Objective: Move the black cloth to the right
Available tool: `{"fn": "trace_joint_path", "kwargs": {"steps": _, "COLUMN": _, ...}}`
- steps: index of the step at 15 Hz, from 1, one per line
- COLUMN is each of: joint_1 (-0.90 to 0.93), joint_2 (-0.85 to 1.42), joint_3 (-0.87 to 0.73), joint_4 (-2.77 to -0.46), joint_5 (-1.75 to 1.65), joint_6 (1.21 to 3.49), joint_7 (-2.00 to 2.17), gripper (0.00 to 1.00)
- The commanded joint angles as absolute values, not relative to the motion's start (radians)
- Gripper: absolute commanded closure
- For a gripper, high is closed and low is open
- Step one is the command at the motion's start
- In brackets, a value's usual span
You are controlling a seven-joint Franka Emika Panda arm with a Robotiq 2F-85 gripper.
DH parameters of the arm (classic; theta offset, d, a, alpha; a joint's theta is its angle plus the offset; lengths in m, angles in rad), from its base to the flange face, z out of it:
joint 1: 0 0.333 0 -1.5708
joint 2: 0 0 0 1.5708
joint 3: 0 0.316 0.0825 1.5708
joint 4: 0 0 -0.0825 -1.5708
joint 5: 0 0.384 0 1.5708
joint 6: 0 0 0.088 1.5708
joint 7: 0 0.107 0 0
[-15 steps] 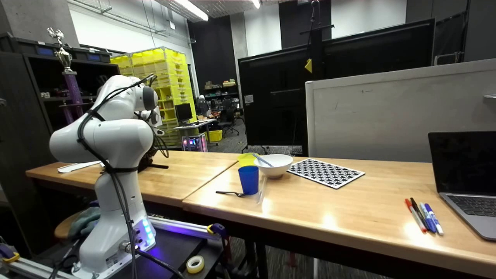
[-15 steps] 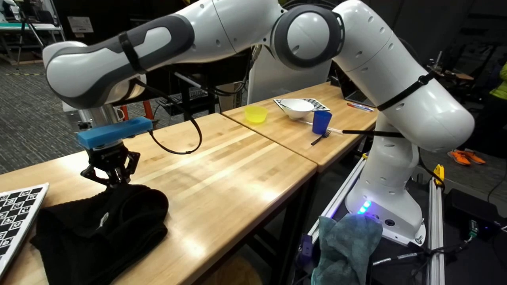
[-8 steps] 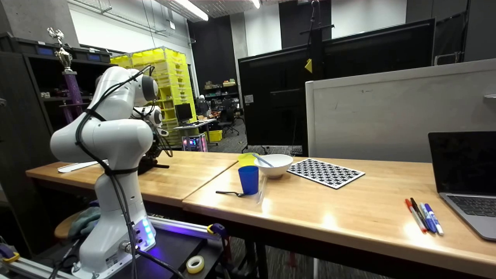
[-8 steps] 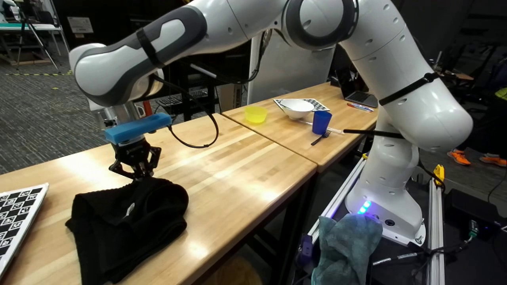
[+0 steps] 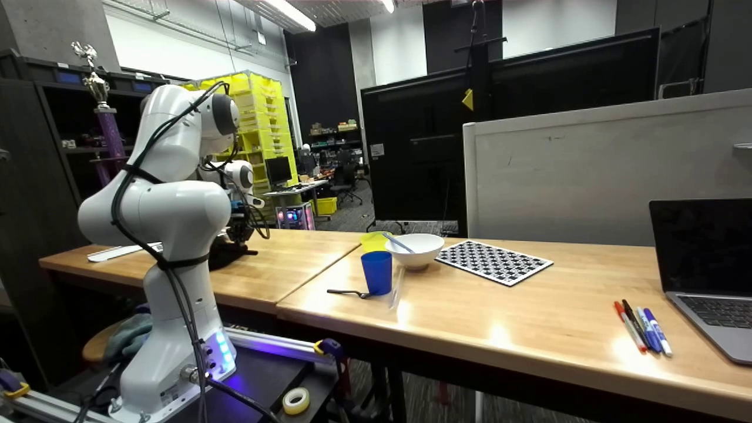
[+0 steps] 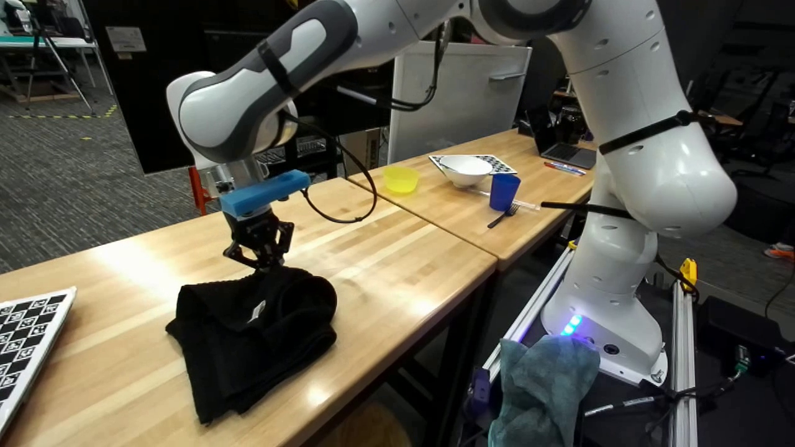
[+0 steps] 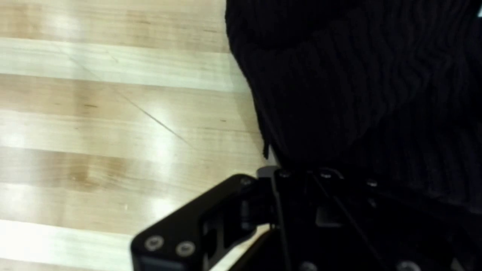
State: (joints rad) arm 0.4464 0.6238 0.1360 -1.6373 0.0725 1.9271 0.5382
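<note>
The black cloth point(image 6: 261, 341) lies bunched on the wooden table point(image 6: 385, 273) in an exterior view, with a small white tag showing. It fills the upper right of the wrist view point(image 7: 339, 86) and is a dark shape behind the arm in an exterior view point(image 5: 226, 255). My gripper point(image 6: 269, 267) points down at the cloth's far edge, its fingers close together with cloth at the tips. In the wrist view the gripper point(image 7: 293, 171) is dark against the cloth. The fingertips are partly hidden in the fabric.
A checkered board point(image 6: 31, 347) lies left of the cloth. A yellow bowl point(image 6: 401, 179), white bowl point(image 6: 464, 172), blue cup point(image 6: 504, 192) and fork point(image 6: 502, 216) stand on the adjoining table. The table's front edge point(image 6: 397, 372) runs near the cloth. A teal cloth point(image 6: 546, 385) hangs by the robot base.
In an exterior view the gripper and the black cloth have moved together to the right, away from the checkered board. The upper arm has drawn back and risen. The other objects have not moved.
</note>
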Motion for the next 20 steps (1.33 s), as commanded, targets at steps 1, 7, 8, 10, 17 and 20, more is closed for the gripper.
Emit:
{"fn": "trace_joint_path", "kwargs": {"steps": 1, "joint_1": 0.413, "joint_2": 0.518, "joint_3": 0.124, "joint_4": -1.832, "joint_5": 0.046, "joint_6": 1.995, "joint_7": 0.500, "gripper": 0.98}}
{"fn": "trace_joint_path", "kwargs": {"steps": 7, "joint_1": 0.348, "joint_2": 0.359, "joint_3": 0.119, "joint_4": -2.077, "joint_5": 0.015, "joint_6": 2.044, "joint_7": 0.451, "gripper": 0.98}}
{"fn": "trace_joint_path", "kwargs": {"steps": 8, "joint_1": 0.340, "joint_2": 0.336, "joint_3": 0.117, "joint_4": -2.110, "joint_5": 0.005, "joint_6": 2.046, "joint_7": 0.453, "gripper": 0.98}}
{"fn": "trace_joint_path", "kwargs": {"steps": 10, "joint_1": 0.321, "joint_2": 0.291, "joint_3": 0.114, "joint_4": -2.177, "joint_5": -0.018, "joint_6": 2.057, "joint_7": 0.457, "gripper": 0.98}}
{"fn": "trace_joint_path", "kwargs": {"steps": 17, "joint_1": 0.227, "joint_2": 0.128, "joint_3": 0.086, "joint_4": -2.421, "joint_5": -0.068, "joint_6": 2.143, "joint_7": 0.442, "gripper": 0.98}}
{"fn": "trace_joint_path", "kwargs": {"steps": 20, "joint_1": 0.168, "joint_2": 0.062, "joint_3": 0.054, "joint_4": -2.511, "joint_5": -0.115, "joint_6": 2.171, "joint_7": 0.398, "gripper": 0.98}}
